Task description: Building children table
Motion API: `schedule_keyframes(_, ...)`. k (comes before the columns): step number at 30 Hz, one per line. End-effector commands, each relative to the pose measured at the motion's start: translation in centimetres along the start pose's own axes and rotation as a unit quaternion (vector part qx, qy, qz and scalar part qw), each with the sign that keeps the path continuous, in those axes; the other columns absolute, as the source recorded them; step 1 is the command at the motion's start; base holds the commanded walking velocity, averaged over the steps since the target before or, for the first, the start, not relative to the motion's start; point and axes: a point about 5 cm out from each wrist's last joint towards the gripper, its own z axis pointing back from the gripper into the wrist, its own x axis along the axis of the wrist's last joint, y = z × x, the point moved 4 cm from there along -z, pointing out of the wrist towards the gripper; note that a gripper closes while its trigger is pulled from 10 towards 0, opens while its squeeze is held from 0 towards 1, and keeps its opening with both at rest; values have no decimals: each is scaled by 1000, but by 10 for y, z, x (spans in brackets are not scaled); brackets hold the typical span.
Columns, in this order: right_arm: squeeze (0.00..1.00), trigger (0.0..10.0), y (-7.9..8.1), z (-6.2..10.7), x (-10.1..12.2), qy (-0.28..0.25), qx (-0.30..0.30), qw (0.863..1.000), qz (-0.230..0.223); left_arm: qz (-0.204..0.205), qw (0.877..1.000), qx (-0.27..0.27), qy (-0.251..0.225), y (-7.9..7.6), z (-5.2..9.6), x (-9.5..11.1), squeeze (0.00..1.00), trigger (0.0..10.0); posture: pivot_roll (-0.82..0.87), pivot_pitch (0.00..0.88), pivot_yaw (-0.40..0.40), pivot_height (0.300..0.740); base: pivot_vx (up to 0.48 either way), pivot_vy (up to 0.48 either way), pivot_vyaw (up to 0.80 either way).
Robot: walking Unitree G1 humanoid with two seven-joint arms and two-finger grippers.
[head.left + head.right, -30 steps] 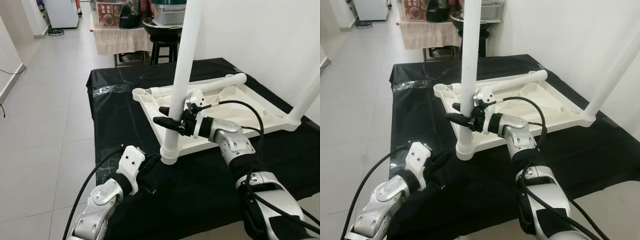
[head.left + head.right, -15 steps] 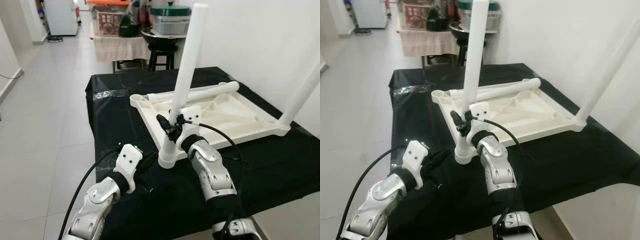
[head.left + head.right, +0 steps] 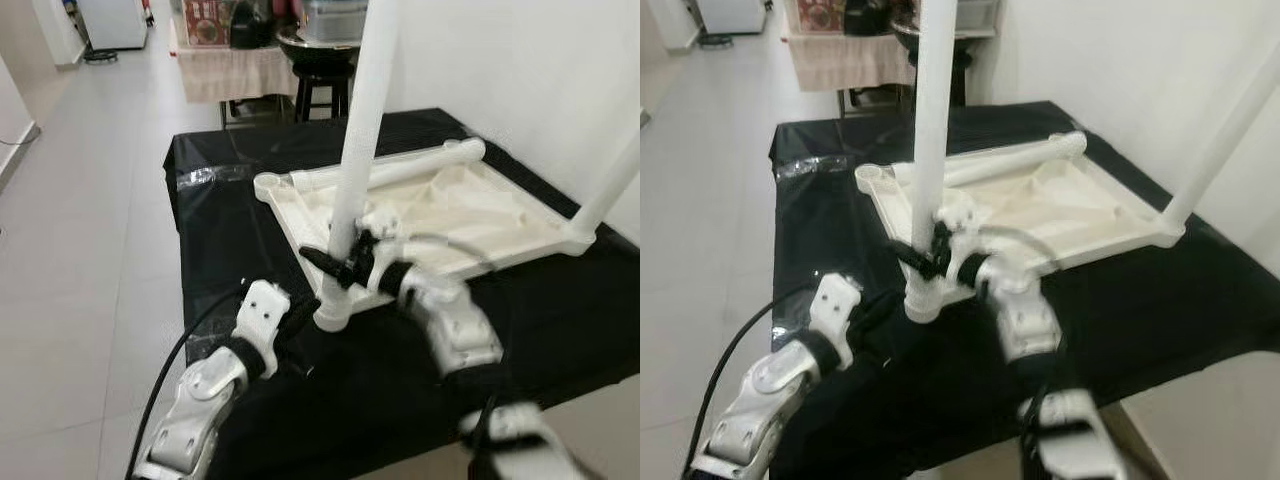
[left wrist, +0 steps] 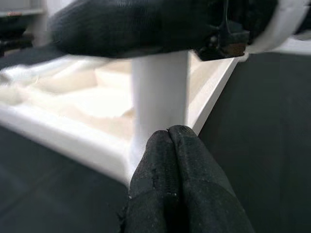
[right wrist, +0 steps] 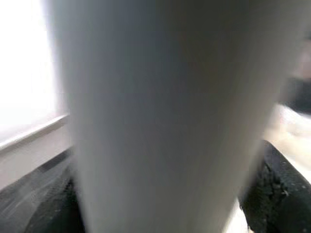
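Observation:
A white children's table top (image 3: pixel 480 215) lies upside down on a black-covered table (image 3: pixel 225 240). One white leg (image 3: pixel 355 150) stands upright in its near left corner socket. My right gripper (image 3: pixel 336 268) is shut on this leg low down; in the right wrist view the leg (image 5: pixel 160 116) sits between the black fingers (image 5: pixel 274 187). My left gripper (image 3: pixel 303 318) is shut and empty, its fingertips (image 4: pixel 170 145) almost touching the leg's base (image 4: pixel 158 97). A second leg (image 3: pixel 608 185) stands at the near right corner. A third leg (image 3: pixel 410 167) lies along the top's far edge.
A black stool (image 3: pixel 322 75) and a cluttered cloth-covered table (image 3: pixel 235 65) stand behind. A white wall (image 3: pixel 520 70) runs along the right. Tiled floor (image 3: pixel 80 220) opens to the left. The black table's near edge is just below my arms.
The camera has shifted and dipped. My right arm has swung while its gripper stays on the leg, now lower down. My left gripper has edged closer to the leg's base.

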Motion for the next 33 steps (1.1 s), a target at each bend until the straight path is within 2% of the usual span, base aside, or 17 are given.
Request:
schedule_keyframes(1,0,10000,9,-1,1,6,78,997,15,5,1000,-13,-14,-5,-6,10,0,10000,4,49,-64,740,0,0,0)
schedule_keyframes(4,0,10000,10,4,7,24,160,986,33,7,999,-17,-26,-6,-12,19,0,10000,14,39,-59,740,0,0,0)
schedule_keyframes(5,0,10000,10,4,7,24,160,986,33,7,999,-17,-26,-6,-12,19,0,10000,14,39,-59,740,0,0,0)
schedule_keyframes(6,0,10000,6,7,9,29,187,982,13,8,999,-26,-18,-11,-12,15,0,10000,14,37,-58,740,0,0,0)
schedule_keyframes(9,0,10000,1,6,9,29,176,984,1,2,999,-31,-8,-14,-10,10,0,10000,18,32,-64,740,0,0,0)
schedule_keyframes(10,0,9373,-4,6,8,30,173,984,-15,-7,999,-39,8,-19,-7,3,0,10000,28,40,-67,740,0,0,0)
schedule_keyframes(12,0,9373,-5,7,7,31,177,984,-20,-11,999,-43,13,-21,-5,1,0,10000,28,40,-67,740,0,0,0)
schedule_keyframes(13,0,0,-5,8,2,37,178,983,-24,-14,999,-43,23,-20,-1,-3,0,10000,32,43,-67,740,0,0,0)
schedule_keyframes(16,0,0,-6,8,-4,48,179,982,-30,-23,998,-40,38,-17,7,-8,0,10000,36,50,-60,740,0,0,0)
schedule_keyframes(20,0,0,-14,14,-27,76,138,987,-30,-28,998,-12,60,-7,38,-14,0,10000,58,74,-56,740,0,0,0)
schedule_keyframes(23,0,0,-18,18,-35,86,116,989,-21,-28,998,1,60,-6,45,-13,0,10000,60,80,-58,740,0,0,0)
schedule_keyframes(27,0,0,-28,27,-47,102,47,993,-30,-29,997,45,48,0,50,-9,0,10000,57,99,-56,740,0,0,0)
schedule_keyframes(29,0,0,-24,33,-57,111,31,993,-37,-25,997,56,44,1,52,-7,0,10000,52,106,-55,740,0,0,0)
schedule_keyframes(30,0,0,-18,38,-69,125,4,990,-57,-22,997,64,40,2,54,-6,0,10000,51,109,-56,740,0,0,0)
schedule_keyframes(31,0,0,-11,41,-85,146,-61,983,-89,-17,997,71,37,2,56,-4,0,10000,47,111,-52,740,0,0,0)
schedule_keyframes(32,0,0,27,38,-99,165,-104,976,-91,-10,997,65,32,0,57,-2,0,10000,30,128,-34,740,0,0,0)
schedule_keyframes(33,0,0,27,38,-99,165,-104,976,-91,-10,997,65,32,0,57,-2,0,10000,30,128,-34,740,0,0,0)
